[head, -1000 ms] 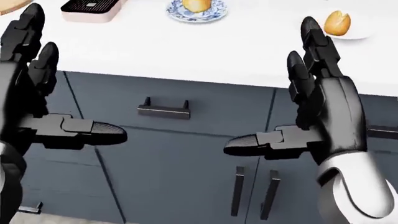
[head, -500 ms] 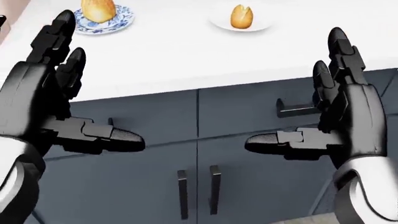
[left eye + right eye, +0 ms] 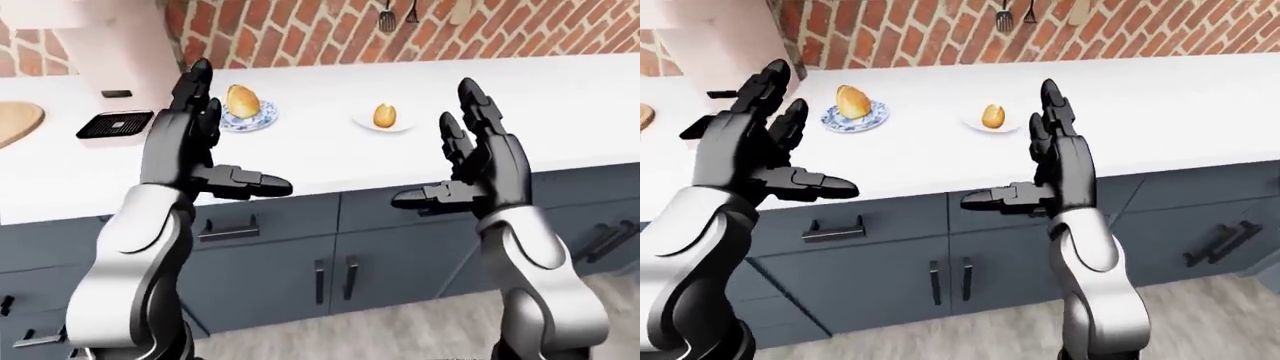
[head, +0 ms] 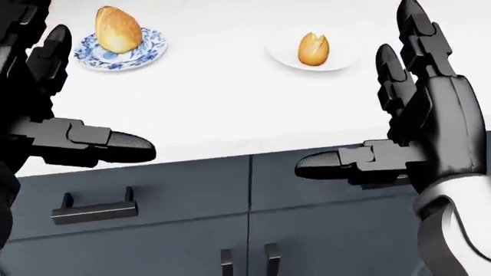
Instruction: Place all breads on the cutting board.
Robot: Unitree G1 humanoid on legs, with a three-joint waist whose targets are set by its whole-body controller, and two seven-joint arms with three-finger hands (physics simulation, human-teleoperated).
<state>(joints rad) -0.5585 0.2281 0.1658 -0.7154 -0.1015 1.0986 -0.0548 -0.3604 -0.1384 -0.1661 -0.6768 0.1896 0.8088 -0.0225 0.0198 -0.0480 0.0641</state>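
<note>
A large bread roll (image 4: 117,29) sits on a blue patterned plate (image 4: 145,54) on the white counter, at the upper left of the head view. A smaller split roll (image 4: 313,49) sits on a white plate (image 4: 341,60) to its right. The round wooden cutting board (image 3: 15,120) shows at the far left edge of the left-eye view. My left hand (image 4: 99,98) and right hand (image 4: 349,98) are both open and empty. They are raised over the counter's near edge, short of the plates.
A black-topped device on a pink base (image 3: 115,124) stands between the cutting board and the blue plate. A brick wall with hanging utensils (image 3: 385,15) rises behind the counter. Dark cabinet doors with handles (image 3: 225,229) run below it. A pale column (image 3: 110,37) stands at the upper left.
The whole picture has shifted, so the camera moved: both breads slid left in the head view, then came lower and larger. Both hands stay open, raised a little higher.
</note>
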